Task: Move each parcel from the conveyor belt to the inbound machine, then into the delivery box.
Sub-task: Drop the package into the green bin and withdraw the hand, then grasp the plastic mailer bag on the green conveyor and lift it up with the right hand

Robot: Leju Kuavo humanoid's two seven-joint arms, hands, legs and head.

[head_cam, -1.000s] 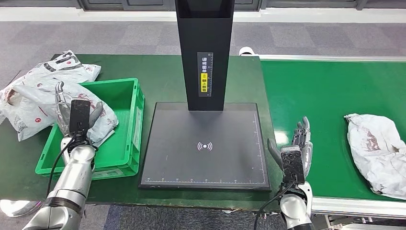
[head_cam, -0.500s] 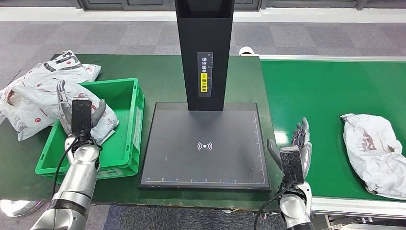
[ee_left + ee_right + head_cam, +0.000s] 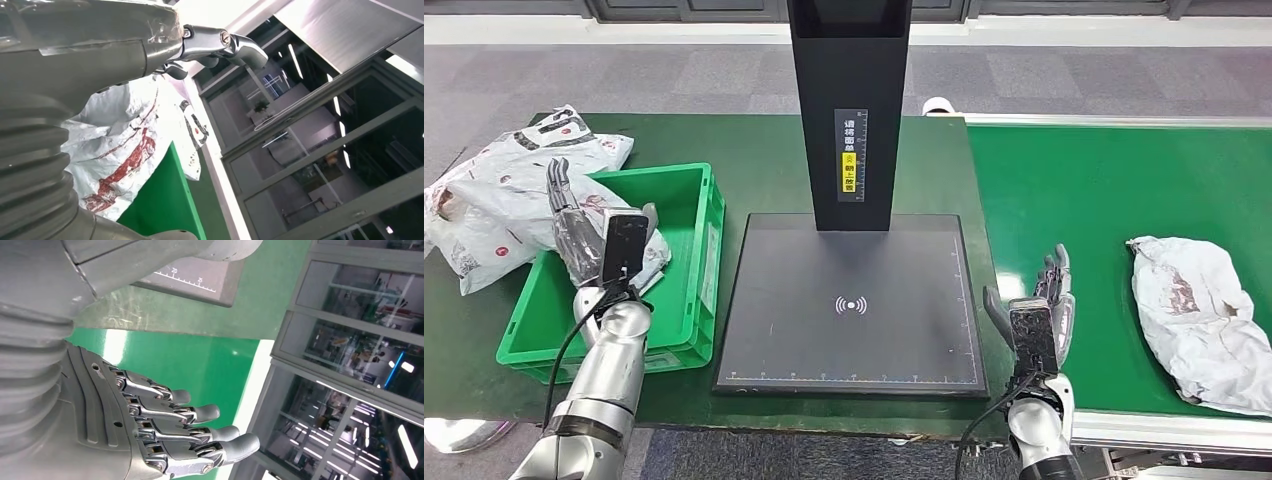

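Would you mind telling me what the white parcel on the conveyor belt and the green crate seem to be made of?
The crumpled white parcel with red print looks like a thin plastic mailer bag: glossy, heavily creased, slumped. The green open-topped crate looks like rigid moulded plastic: straight walls, thick rim, uniform colour, slight sheen.

Black column (image 3: pixel 852 110) of the inbound machine cut off by the top edge of the head view, screen barely showing. Label (image 3: pixel 852 152) on the column too small to read. Parcel (image 3: pixel 1199 320) on the belt (image 3: pixel 1104 190) clipped at the right edge. Left robot hand (image 3: pixel 584 235) partly masked by its wrist camera, hiding part of the parcel (image 3: pixel 639 255) in the green box (image 3: pixel 686 290) behind it. Bags (image 3: pixel 494 200) beyond the box clipped at the left edge. Palm of the right robot hand (image 3: pixel 1049 300) hidden behind its own camera.
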